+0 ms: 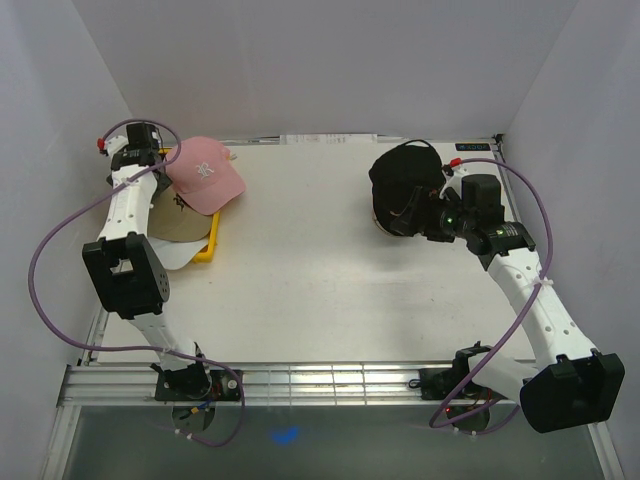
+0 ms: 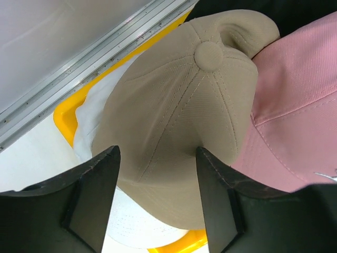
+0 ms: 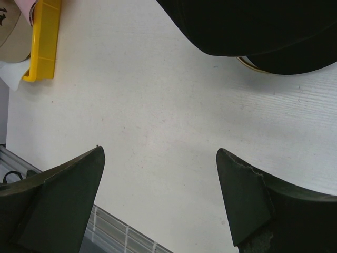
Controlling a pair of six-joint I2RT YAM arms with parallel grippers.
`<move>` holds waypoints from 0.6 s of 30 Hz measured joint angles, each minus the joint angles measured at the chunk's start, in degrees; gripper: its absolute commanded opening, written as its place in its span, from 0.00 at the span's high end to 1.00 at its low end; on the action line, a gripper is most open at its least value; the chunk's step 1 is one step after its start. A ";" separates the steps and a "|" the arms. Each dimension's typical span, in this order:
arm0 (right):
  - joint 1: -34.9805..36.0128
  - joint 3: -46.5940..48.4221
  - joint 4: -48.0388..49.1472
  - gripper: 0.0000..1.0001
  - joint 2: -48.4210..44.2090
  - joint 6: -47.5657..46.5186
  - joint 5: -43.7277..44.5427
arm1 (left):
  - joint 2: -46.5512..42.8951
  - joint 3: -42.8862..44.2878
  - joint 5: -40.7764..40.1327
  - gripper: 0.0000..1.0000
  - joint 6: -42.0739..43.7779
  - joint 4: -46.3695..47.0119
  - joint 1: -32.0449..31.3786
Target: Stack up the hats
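The left fingers [image 2: 100, 200] are held wide apart above the tan hat [image 2: 184, 121], whose crown is seen between them. Nothing is gripped, though one finger is seen close against the crown's cloth, and whether it touches cannot be told. The tan hat is laid on the white hat [image 2: 92, 118], which is lodged in the yellow tray [image 2: 66, 113] at the left side of the desk [image 1: 320, 280]. The pink hat [image 2: 295, 121] is set against the tan hat on its far side, touching it. The right fingers [image 3: 58, 200] are spread wide over bare desk, and nothing is held between them. The black hat [image 3: 253, 26] is found just ahead of them, at the right rear of the desk, well apart from the other three.
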 measured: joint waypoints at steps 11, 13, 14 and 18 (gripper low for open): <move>0.00 0.00 0.28 0.09 0.00 -0.02 0.02 | -0.11 -1.55 -0.04 0.92 0.76 1.84 0.02; 0.00 0.00 0.28 0.09 0.00 -0.04 0.02 | -0.33 -1.99 -0.02 0.98 0.90 2.01 0.02; 0.00 0.00 0.28 0.09 0.00 -0.04 0.02 | -0.39 -2.08 -0.02 1.00 0.92 2.05 0.02; 0.00 0.00 0.28 0.09 0.02 -0.04 0.02 | -1.18 -2.73 0.35 1.00 0.96 2.40 0.02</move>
